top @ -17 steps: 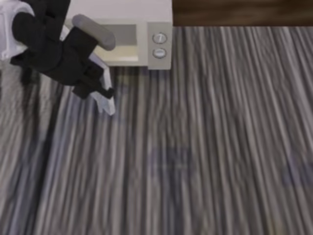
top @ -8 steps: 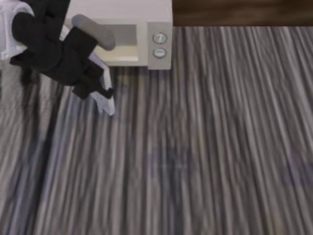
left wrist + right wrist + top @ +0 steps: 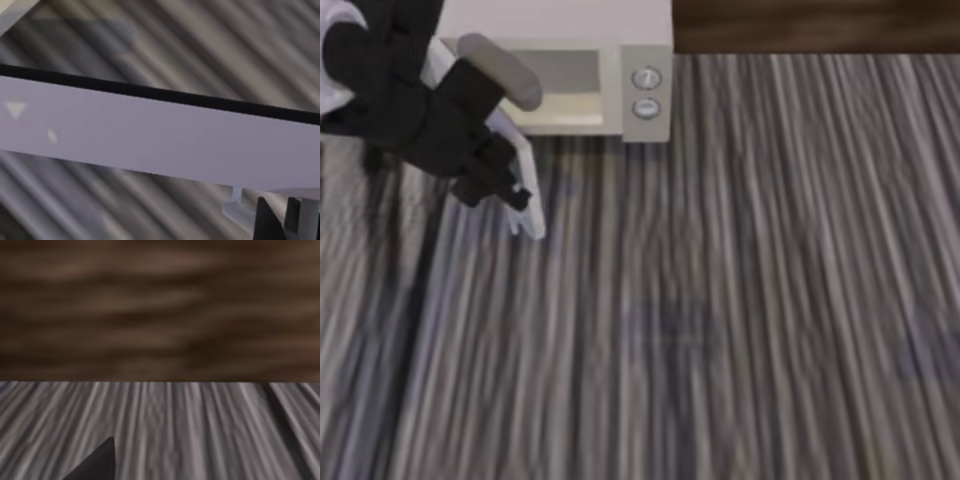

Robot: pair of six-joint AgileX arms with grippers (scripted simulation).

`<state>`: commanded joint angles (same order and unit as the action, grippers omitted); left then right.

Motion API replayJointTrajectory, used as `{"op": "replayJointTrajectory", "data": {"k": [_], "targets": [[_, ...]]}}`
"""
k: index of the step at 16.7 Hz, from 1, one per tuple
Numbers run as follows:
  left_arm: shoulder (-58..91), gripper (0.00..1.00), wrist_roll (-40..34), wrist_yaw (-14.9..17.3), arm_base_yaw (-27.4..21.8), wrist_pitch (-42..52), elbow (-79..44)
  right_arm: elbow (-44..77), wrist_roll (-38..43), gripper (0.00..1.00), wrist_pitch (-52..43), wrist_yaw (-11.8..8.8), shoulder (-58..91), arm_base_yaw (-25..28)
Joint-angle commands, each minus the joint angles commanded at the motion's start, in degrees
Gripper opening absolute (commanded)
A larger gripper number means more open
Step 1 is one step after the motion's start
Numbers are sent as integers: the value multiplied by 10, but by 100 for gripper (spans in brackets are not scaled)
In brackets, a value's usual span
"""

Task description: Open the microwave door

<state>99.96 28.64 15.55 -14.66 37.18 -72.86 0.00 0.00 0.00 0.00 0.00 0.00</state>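
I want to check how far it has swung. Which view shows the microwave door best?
The top view: the microwave door stands swung out from the microwave, cream cavity exposed, left gripper at its edge. The left wrist view shows only a close grey panel. The right wrist view shows none.

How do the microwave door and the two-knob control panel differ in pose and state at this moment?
The microwave door is swung out over the table to the left, leaving the cream cavity exposed; the control panel sits fixed, flush on the microwave front. The left gripper is at the door's outer edge; nothing touches the panel. Both are light grey.
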Motion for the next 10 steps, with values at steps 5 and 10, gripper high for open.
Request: {"op": "replayJointTrajectory", "data": {"k": [5, 10], "targets": [[-8, 0, 46, 22, 19, 11, 4, 0, 0, 100, 0, 0, 0, 0], [-8, 0, 46, 22, 19, 11, 4, 0, 0, 100, 0, 0, 0, 0]]}}
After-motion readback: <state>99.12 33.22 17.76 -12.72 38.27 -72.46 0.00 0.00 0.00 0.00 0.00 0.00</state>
